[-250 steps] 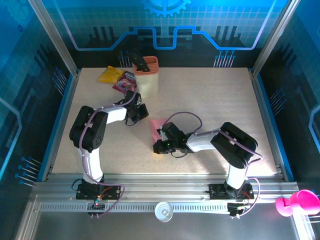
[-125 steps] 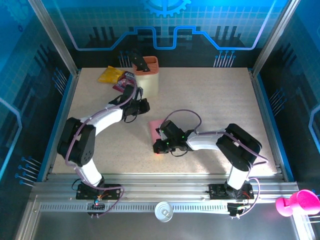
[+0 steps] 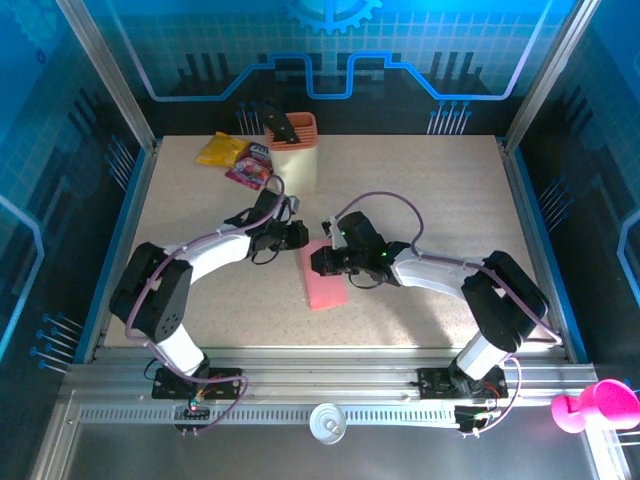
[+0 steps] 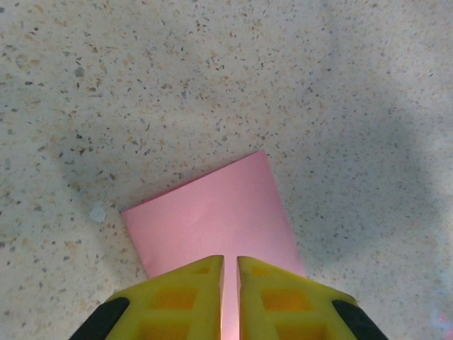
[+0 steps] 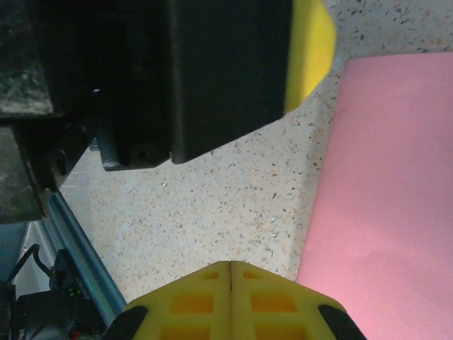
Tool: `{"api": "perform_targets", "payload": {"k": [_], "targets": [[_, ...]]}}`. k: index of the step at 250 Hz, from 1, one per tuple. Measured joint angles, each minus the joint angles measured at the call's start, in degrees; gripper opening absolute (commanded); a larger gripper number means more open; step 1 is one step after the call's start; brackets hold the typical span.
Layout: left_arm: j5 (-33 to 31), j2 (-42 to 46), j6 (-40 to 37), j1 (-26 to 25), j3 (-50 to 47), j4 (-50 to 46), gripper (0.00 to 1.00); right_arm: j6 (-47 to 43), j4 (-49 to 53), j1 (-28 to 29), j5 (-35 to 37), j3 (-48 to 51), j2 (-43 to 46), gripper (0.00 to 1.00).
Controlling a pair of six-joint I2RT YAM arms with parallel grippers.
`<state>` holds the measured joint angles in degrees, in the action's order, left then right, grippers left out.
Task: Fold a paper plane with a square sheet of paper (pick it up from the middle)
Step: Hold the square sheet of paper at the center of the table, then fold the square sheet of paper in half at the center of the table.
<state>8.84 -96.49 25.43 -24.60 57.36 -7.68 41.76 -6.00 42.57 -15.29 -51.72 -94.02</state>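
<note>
The top camera looks steeply down from above and behind the arms, taking in the whole table (image 3: 450, 200), bases at 6 o'clock; each wrist camera hangs close over the speckled top, its yellow fingers (image 4: 177, 304) at 6 o'clock; all three views share the pink paper (image 3: 325, 285), toward 3 o'clock in the right wrist's.

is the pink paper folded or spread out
Folded, apparently: the pink paper lies flat as a narrow oblong, not a square.
</note>
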Motion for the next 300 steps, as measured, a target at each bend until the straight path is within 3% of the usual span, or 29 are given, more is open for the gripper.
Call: {"api": "perform_targets", "payload": {"k": [79, 95, 223, 300], "targets": [[-0.2, -7.1, -1.9, 0.0, 2.7, -0.1, 0.05, 0.0, -2.2, 0.0, -1.1, -1.4, -9.0, 0.0], [-0.4, -7.8, -2.0, 0.0, 2.9, -0.1, 0.0, 0.0, -2.4, 0.0, -1.4, -2.6, -10.3, 0.0], [-1.5, -11.7, -2.1, 0.1, 3.6, 0.2, 0.0, -0.1, -3.2, 0.0, -1.6, -8.4, -19.1, 0.0], [-1.3, -12.4, -2.1, 0.5, 4.1, 0.5, 0.0, -0.9, -2.6, 0.2, -0.2, -9.0, -19.6, 0.0]]}}
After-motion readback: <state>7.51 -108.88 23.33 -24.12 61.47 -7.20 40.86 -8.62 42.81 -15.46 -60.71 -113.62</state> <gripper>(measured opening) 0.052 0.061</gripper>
